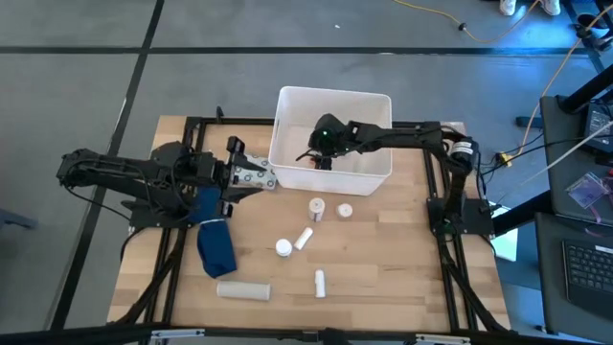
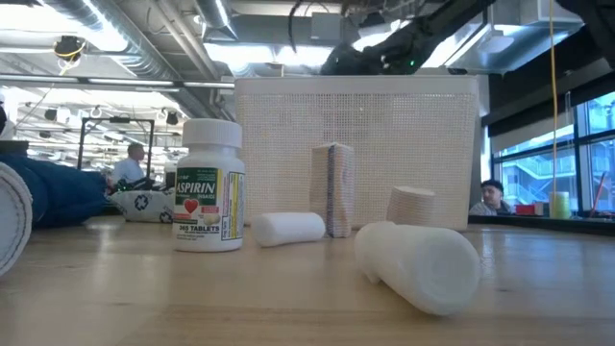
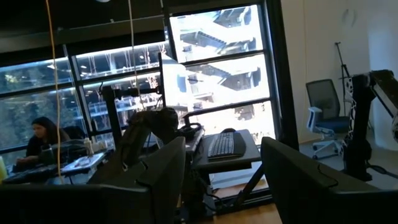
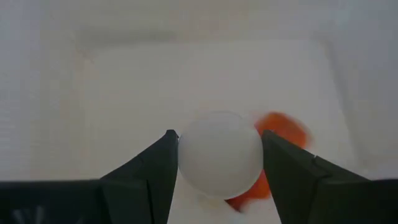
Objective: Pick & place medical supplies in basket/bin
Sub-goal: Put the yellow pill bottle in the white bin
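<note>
The right gripper [image 4: 216, 163] hangs inside the white rectangular plastic bin [image 1: 287, 101] at the table's far edge, its fingers clamped on a round white bottle [image 4: 219, 152], with a red-orange bottle [image 4: 281, 129] lying on the bin floor beneath. Released from here, the white bottle could strike the orange one and bounce, though the bin's walls should contain it. The greater risk is the gripper catching the bin's rim while lifting out and dragging the bin.

The left gripper [image 1: 251, 173], fingers apart, waits just beside the bin's left wall, above a dark blue cloth [image 1: 215, 240]. White bottles and tubes [image 1: 317, 207] lie scattered mid-table, with open wood around them toward the near edge.
</note>
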Tool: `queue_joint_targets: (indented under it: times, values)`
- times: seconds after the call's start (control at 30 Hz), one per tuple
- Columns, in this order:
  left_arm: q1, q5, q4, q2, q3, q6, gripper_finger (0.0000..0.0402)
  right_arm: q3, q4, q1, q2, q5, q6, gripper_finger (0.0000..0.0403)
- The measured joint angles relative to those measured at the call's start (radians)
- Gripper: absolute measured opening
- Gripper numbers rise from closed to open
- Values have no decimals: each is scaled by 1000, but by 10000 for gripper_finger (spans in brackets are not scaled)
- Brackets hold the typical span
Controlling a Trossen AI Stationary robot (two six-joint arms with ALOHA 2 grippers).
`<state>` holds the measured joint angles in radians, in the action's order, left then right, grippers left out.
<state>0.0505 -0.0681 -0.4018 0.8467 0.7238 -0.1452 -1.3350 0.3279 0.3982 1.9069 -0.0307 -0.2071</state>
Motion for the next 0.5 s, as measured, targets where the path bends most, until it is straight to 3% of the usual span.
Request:
queue_joint_targets:
  times: [0.27,0.5]
  values:
    - [0,0,11,0,0,1,203,-1,-1,-1,45,7,-4,202]
    - [0,9,13,0,0,0,203,-2,-2,7,46,84,-9,202]
